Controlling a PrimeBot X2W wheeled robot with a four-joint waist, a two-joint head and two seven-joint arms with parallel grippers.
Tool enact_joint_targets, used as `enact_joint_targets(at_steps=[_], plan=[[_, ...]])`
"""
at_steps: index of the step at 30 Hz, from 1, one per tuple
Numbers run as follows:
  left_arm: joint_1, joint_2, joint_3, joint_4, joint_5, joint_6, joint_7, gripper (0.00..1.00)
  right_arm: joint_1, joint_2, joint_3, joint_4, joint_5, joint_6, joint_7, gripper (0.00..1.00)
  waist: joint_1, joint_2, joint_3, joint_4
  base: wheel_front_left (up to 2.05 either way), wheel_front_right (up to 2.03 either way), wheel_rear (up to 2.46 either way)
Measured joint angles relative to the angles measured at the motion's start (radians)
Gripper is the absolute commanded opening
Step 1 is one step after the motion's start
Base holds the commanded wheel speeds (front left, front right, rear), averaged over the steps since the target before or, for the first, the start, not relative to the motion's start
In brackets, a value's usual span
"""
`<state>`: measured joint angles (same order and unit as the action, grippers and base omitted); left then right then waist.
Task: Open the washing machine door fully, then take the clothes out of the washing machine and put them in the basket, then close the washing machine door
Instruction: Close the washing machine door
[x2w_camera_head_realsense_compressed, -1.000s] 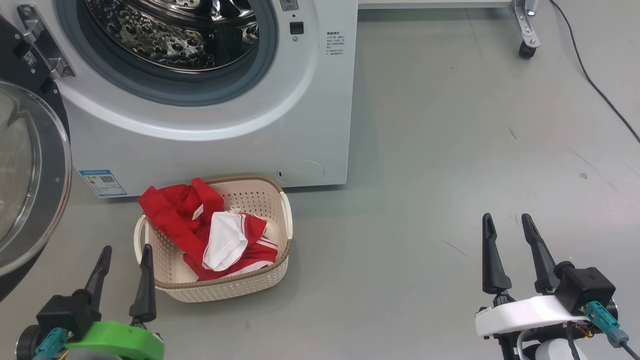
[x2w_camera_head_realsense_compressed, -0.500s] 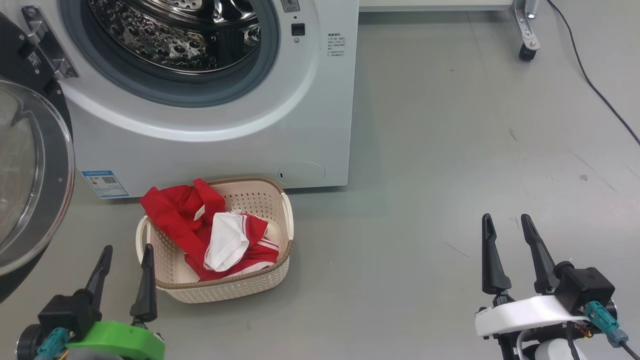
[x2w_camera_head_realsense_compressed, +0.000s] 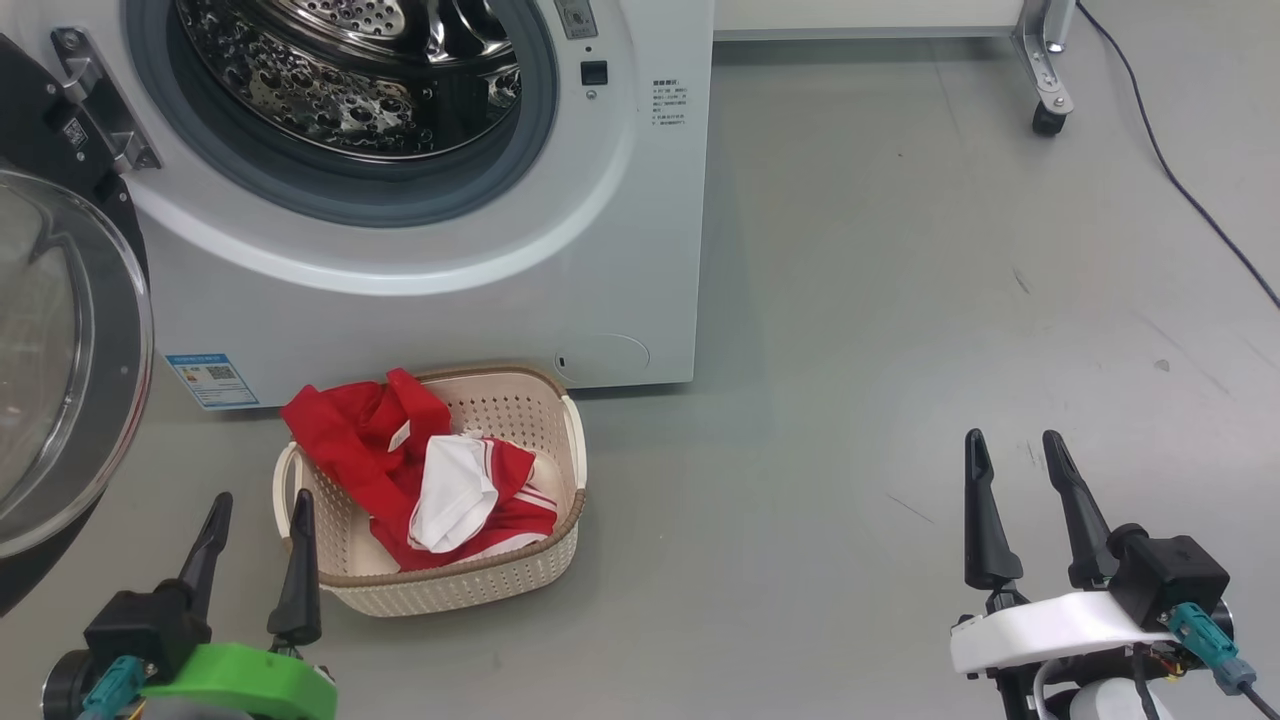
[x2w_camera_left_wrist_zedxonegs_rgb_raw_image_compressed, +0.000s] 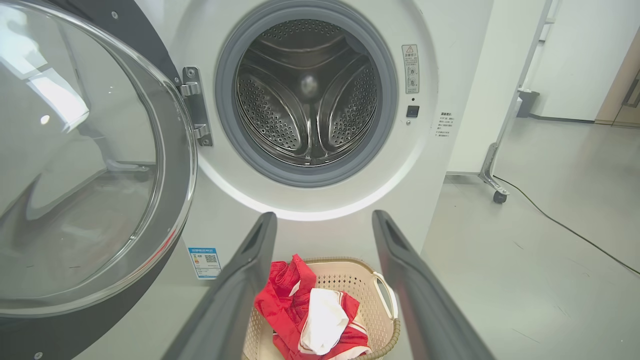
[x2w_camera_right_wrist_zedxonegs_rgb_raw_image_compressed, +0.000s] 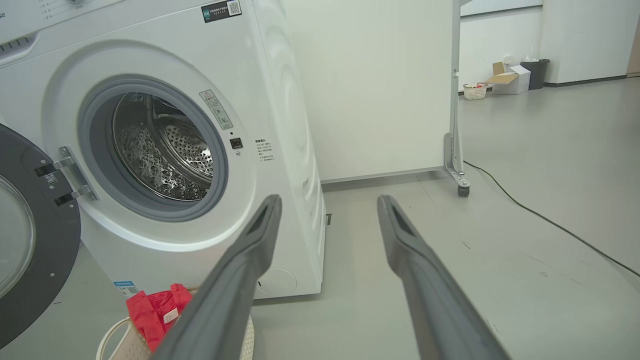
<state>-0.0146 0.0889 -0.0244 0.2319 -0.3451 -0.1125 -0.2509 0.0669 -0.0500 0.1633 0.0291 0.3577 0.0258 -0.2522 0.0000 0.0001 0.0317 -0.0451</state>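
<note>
Okay, our left gripper (x2w_camera_head_realsense_compressed: 262, 497) and right gripper (x2w_camera_head_realsense_compressed: 1012, 436) both spread wide, empty. Beside the left we see a cream perforated plastic basket (x2w_camera_head_realsense_compressed: 470, 585) holding red-and-white fabric clothes (x2w_camera_head_realsense_compressed: 390, 450), before the white front-loading washing machine (x2w_camera_head_realsense_compressed: 640, 250); its round black-rimmed glass door (x2w_camera_head_realsense_compressed: 60, 350) hangs open.

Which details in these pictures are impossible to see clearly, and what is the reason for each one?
1. Head view: the floor of the basket, covered by the clothes.
2. Head view: the far side of the washing machine door, cut off by the left edge.
3. Head view: the black text sticker, too small to read.
4. Left wrist view: the lowest front part of the drum, behind the grey rubber ring.
</note>
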Motion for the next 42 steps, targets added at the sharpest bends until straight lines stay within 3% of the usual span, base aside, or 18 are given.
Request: enact_joint_targets(at_steps=[13,42], plan=[[0.0,-0.01,-0.018,0.012,0.0,-0.007,0.0,1.0,0.002,0.001,-0.011,-0.006,-0.007,0.006,0.0,1.0,0.0,-0.0001,0.0,0.051,0.0,0.0,0.0],[-0.002,-0.013,-0.012,0.023,0.014,-0.007,0.0,1.0,0.001,0.002,0.016,0.013,-0.017,0.029,0.0,1.0,0.0,0.0,0.003,0.378,0.0,0.0,0.0]])
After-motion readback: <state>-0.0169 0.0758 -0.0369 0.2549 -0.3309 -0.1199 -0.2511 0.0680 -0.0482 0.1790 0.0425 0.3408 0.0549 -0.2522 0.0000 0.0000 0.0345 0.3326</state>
